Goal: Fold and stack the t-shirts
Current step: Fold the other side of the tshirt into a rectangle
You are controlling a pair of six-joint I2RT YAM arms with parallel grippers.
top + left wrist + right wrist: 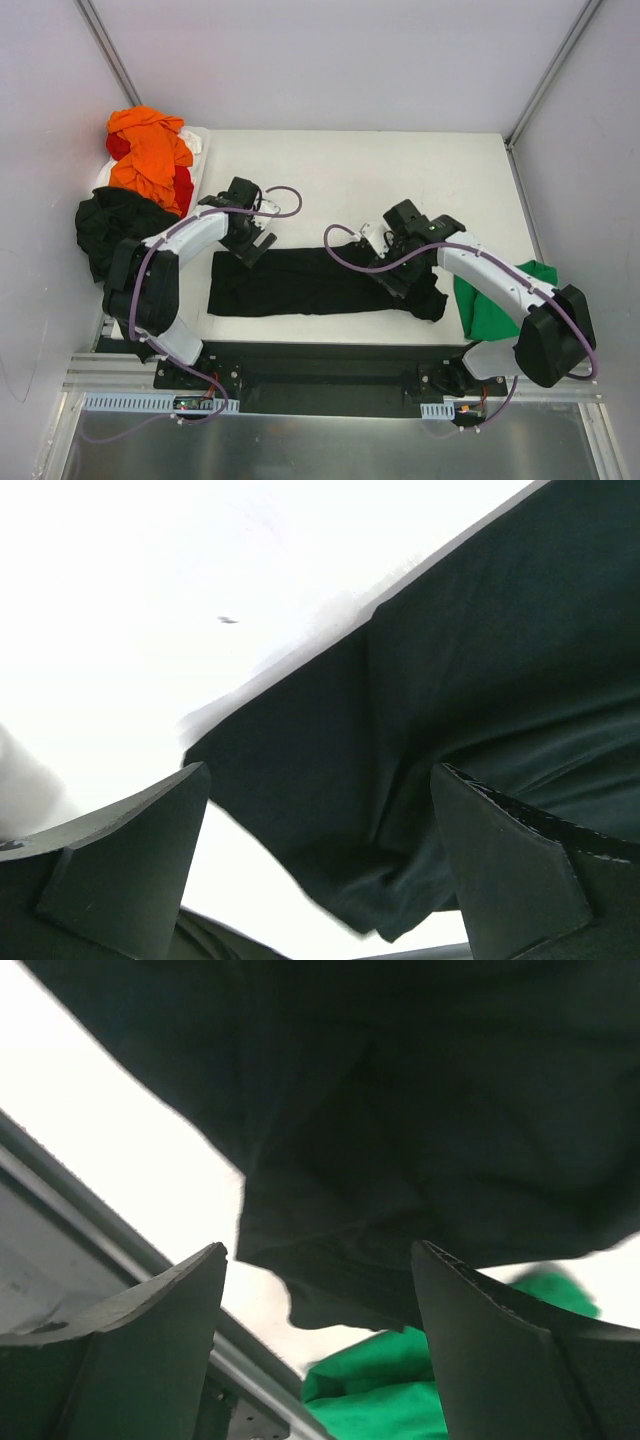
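Top external view has the black shirt [310, 282] lying as a long strip along the near edge of the surface [400, 170], with the left tool [256, 243] over its left end and the right tool [397, 272] over its bunched-up right end. Both wrist views show the fingers spread wide, not gripping the cloth below. Green shirt [500, 298] sits at the near right corner, and the orange and red shirts [150, 160] are heaped at the far left corner.
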